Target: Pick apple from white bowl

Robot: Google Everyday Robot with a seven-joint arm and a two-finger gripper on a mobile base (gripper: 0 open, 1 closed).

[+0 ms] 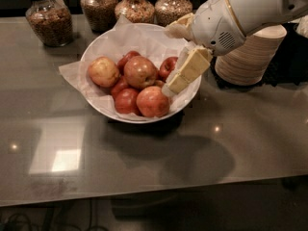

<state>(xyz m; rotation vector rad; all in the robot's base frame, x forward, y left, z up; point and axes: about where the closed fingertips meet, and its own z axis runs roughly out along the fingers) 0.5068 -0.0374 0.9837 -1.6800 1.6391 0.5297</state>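
Several apples crowd the white bowl [108, 110] that my jaws reach into, heaped on crinkled white paper [72, 73] that spills over the rim on the side away from the jaws. The apple [140, 71], mottled red over yellow-green, sits on top of the heap in the middle, a little to the left of the jaws as the camera sees it, and apart from them. A deep red apple [168, 65] lies between it and the jaws, partly hidden behind them. A reddish apple [152, 101] at the near rim lies just beside the jaw tips, so close that I cannot say whether they touch. A pale yellow apple [103, 71] rests at the far side of the heap from the jaws.

Beyond the jaws, behind the bowl, four glass jars [48, 18] of dried goods stand in a row on the table [144, 167]. On the jaws' other side stands a stack of tan paper bowls [250, 57], partly covered by my white arm [226, 18].

My jaws hang tilted, tips down, just inside the bowl's right-hand rim over the paper. They are parted.
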